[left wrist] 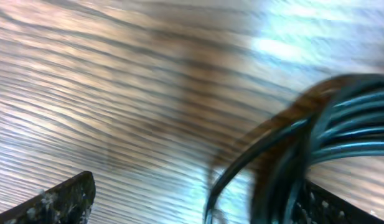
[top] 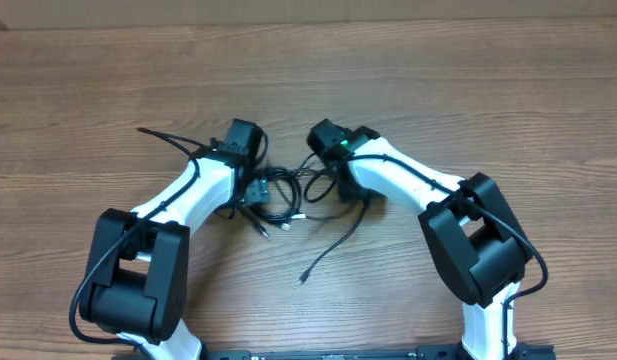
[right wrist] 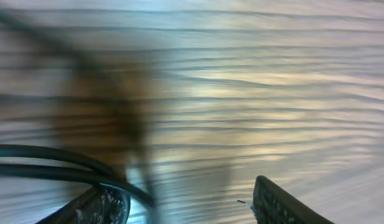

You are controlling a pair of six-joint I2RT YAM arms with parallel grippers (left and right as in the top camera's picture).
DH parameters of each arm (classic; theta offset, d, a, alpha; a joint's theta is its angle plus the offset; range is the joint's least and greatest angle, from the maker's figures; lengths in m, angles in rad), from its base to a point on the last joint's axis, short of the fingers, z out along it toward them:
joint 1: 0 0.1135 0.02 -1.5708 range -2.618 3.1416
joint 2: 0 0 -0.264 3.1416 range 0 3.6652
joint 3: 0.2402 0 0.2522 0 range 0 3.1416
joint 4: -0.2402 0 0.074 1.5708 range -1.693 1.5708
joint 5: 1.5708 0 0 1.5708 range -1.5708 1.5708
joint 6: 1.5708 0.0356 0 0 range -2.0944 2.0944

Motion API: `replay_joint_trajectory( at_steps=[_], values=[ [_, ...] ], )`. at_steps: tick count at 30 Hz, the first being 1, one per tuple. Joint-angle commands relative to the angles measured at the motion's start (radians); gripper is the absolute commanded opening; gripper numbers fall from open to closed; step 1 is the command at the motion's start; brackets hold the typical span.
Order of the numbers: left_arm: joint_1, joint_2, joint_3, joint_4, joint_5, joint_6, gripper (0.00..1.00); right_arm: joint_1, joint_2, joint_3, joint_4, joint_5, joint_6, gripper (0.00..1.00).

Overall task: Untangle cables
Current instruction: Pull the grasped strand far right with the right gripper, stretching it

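The left arm (top: 188,190) rises from the near left and the right arm (top: 408,175) from the near right. Both bend inward, so their wrists almost face each other at the middle, tipped downward. The left gripper (left wrist: 198,186) has its jaws spread wide. The right gripper (right wrist: 188,190) has its jaws parted too.

Two robot arms work at one wooden table (top: 488,80): one left arm (top: 188,190) and one right arm (top: 408,180). Each carries one gripper, two in all: the left gripper (left wrist: 195,202) and the right gripper (right wrist: 188,204). The black cables (top: 288,195) form one tangle; its number of cords cannot be told.
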Motion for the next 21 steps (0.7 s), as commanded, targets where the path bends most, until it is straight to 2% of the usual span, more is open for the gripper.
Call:
replay_joint_trajectory(
  at_steps=[1, 9, 12, 17, 21],
  values=[
    [0.074, 0.067, -0.054, -0.013, -0.122, -0.007, 0.98, -0.117, 0.092, -0.089, -0.042, 0.066, -0.002, 0.68],
    [0.154, 0.067, -0.054, -0.005, 0.018, -0.004, 0.97, -0.327, 0.092, -0.089, -0.055, 0.058, -0.002, 0.69],
    [0.153, 0.067, -0.054, 0.004, 0.037, 0.005, 0.97, -0.400, 0.092, -0.089, -0.041, -0.023, -0.002, 0.70],
    [0.153, 0.067, -0.054, 0.019, 0.092, 0.032, 0.97, -0.471, 0.092, -0.089, -0.022, -0.181, -0.002, 0.72],
    [0.153, 0.067, -0.054, 0.035, 0.159, 0.077, 0.97, -0.484, 0.092, -0.089, -0.011, -0.200, -0.002, 0.73]
  ],
)
